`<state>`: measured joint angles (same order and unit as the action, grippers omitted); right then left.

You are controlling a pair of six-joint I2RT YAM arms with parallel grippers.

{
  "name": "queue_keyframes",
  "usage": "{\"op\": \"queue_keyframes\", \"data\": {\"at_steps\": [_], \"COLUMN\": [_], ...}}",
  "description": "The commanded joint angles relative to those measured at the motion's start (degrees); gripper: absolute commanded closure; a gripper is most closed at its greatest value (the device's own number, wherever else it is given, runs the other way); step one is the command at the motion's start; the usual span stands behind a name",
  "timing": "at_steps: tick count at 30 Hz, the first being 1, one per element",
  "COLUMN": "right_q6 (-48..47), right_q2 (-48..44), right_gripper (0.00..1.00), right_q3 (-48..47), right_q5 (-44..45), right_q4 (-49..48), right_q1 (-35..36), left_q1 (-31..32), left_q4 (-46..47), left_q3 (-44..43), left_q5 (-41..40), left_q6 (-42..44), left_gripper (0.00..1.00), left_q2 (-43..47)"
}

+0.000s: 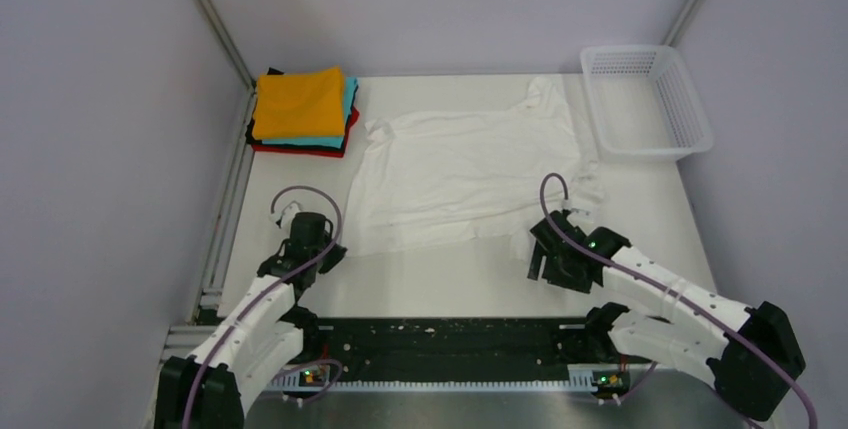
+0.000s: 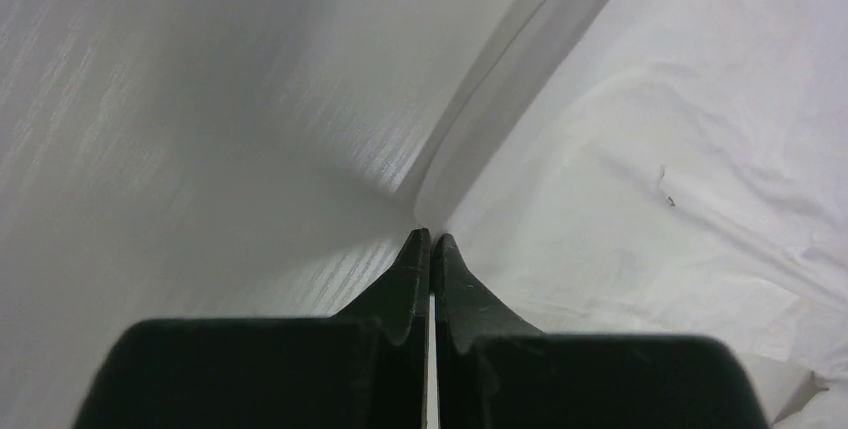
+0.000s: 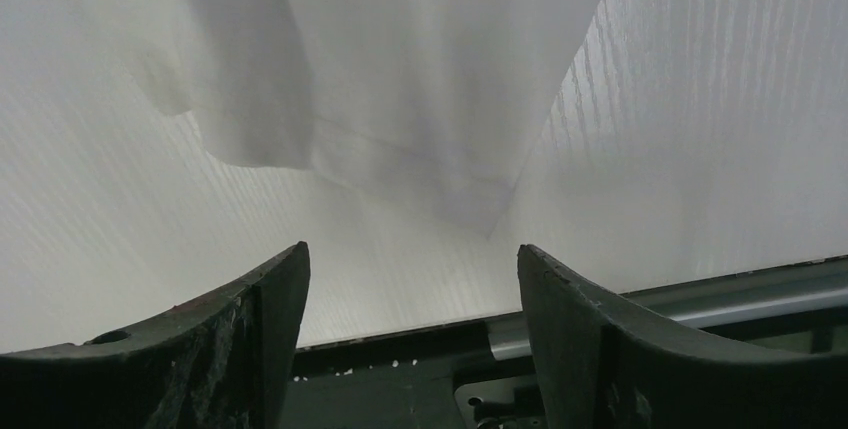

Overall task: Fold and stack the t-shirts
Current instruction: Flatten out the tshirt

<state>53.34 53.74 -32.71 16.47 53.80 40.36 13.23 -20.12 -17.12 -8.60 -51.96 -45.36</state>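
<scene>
white tabletop, one shirt spread, four folded

on the pale tabletop (image 1: 450,284), the left hand (image 1: 335,252) has its black fingers (image 2: 410,279) pressed together on the near left corner of the white t-shirt (image 1: 470,174). in the left wrist view the cloth edge lifts off the surface and runs straight into the tips. the right hand (image 1: 545,264) is spread wide, its fingers (image 3: 275,299) curved and scuffed. it hangs just short of the shirt's near right corner (image 3: 440,179) and does not touch it.

the shirt lies flat mid-table, its long axis running left to right. its near edge slants, so the left corner sits closer to the arms. one sleeve points to the far right. which end holds the collar cannot be told. the cotton is soft, matt and creased.

a folded stack (image 1: 302,109) sits at the far left corner, well apart from both hands. it shows orange on top, then teal, black and red. a white plastic mesh basket (image 1: 690,114) stands at the far right, just beside the shirt. the tabletop has a fine ribbed grain. a black rail (image 1: 440,334) edges its near side, and plain grey walls (image 1: 100,149) with metal posts close it in.
</scene>
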Motion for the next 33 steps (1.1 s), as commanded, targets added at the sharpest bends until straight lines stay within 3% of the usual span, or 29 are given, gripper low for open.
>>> {"op": "queue_keyframes", "data": {"at_steps": [1,9,15,19,22,27,31,33], "right_q6": [2.8,4.8,-2.2,-6.8,-8.2,-10.2,-10.8,-10.7], "right_q2": [3.2,11.9,10.4,9.5,10.9,15.5,13.9,10.4], "right_gripper": [0.26,0.33,0.38,0.42,0.54,0.83,1.0,1.0], "right_q3": [1.8,4.3,6.6,8.0,7.8,6.5,5.3,4.1], "right_q5": [1.5,4.3,-0.2,-4.4,-3.9,-2.5,-1.0,-0.2], "right_q4": [-4.7,-8.1,-16.3,-20.2,-21.9,-24.1,-24.2,-23.2], "right_q1": [0.4,-0.6,-7.5,-12.4,-12.9,-13.3,-13.3,-13.3], "left_q1": [0.2,0.2,0.2,0.2,0.2,0.2,0.2,0.2], "left_q4": [2.2,2.2,4.9,1.8,3.4,8.4,7.9,5.9], "left_q3": [-0.7,-1.2,-1.5,-1.4,-0.4,1.6,0.2,-1.3], "left_q5": [-0.1,0.4,4.6,1.6,2.0,4.7,5.4,4.7], "left_q6": [0.0,1.2,2.8,0.1,0.6,2.2,2.7,2.1], "left_gripper": [1.0,1.0,1.0,1.0,1.0,1.0,1.0,1.0], "left_q2": [-1.1,-1.1,-0.9,2.4,4.8,6.1,5.3,5.6]}}
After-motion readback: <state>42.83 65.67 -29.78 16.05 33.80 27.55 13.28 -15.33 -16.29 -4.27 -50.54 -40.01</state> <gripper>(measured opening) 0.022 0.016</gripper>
